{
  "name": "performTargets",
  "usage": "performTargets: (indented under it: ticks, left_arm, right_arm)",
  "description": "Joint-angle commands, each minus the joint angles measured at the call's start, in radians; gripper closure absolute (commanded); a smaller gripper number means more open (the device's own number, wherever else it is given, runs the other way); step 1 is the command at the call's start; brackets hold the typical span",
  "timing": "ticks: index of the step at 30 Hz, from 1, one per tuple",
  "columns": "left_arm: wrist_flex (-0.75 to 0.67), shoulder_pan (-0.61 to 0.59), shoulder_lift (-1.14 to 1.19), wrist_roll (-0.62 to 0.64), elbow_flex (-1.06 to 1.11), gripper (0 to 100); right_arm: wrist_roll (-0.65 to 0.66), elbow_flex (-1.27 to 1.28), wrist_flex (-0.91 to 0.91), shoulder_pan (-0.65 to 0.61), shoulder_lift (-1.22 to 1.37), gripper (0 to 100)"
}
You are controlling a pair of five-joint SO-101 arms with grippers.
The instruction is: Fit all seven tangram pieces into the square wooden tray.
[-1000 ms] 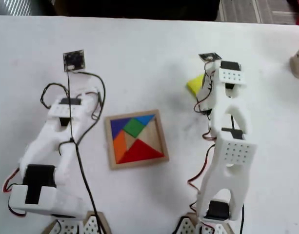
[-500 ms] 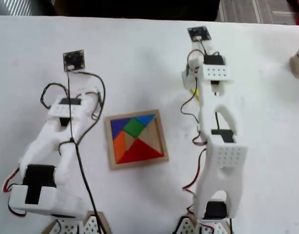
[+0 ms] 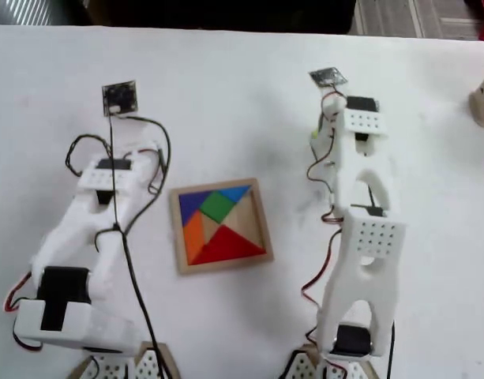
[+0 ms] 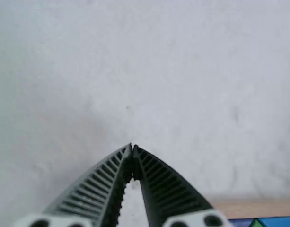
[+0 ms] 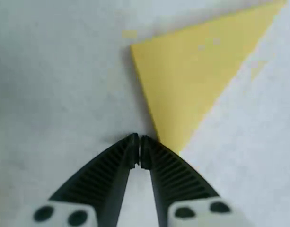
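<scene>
Tray (image 3: 176, 233) part filled, yellow triangle (image 5: 197, 80) out by right gripper (image 5: 139, 152)

Right gripper: fingers pressed together, nothing between them. Tips sit just beside one edge of the yellow triangle, near a corner; cannot tell if they touch it. Triangle lies flat on the white table (image 3: 226, 95), spreading ahead of the tips.

Left gripper (image 4: 132, 153): fingers pressed together, holding nothing, over bare table. A corner of the tray shows behind and to one side of it.

High view: tray lies between the two arms, well apart from the right gripper. Coloured pieces (image 3: 218, 207) cover most of its floor; a wood-coloured patch remains on the right arm's side.
</scene>
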Motion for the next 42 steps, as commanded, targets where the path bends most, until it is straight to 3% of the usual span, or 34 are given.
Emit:
performTargets:
  ticks: [1,7,19,21,26,31,36,42]
  left_arm:
    - [-0.026,0.015,-0.008,0.003,-0.054,98]
    - [-0.026,0.015,-0.008,0.003,-0.052,98]
    - [-0.026,0.015,-0.008,0.003,-0.052,98]
    - [-0.026,0.015,-0.008,0.003,-0.052,98]
    - [-0.026,0.015,-0.008,0.003,-0.054,98]
    - [-0.026,0.015,-0.008,0.003,-0.055,98]
    - [-0.026,0.015,-0.008,0.003,-0.054,98]
    - [-0.026,0.015,-0.008,0.003,-0.054,98]
  right_arm:
    - [0.015,-0.078,0.096,0.025,-0.104,98.1]
    - [-0.098,-0.144,0.127,0.022,-0.213,98.1]
    - [-0.166,-0.143,-0.278,-0.004,0.077,98.1]
    - [-0.157,-0.153,-0.220,-0.007,0.090,98.1]
    - [0.043,-0.181,-0.039,0.005,0.091,98.1]
    - [0.086,-0.183,0.064,0.070,0.093,98.1]
    - [0.222,-0.183,0.226,0.096,0.084,98.1]
    - [0.244,-0.175,0.338,0.133,0.028,98.1]
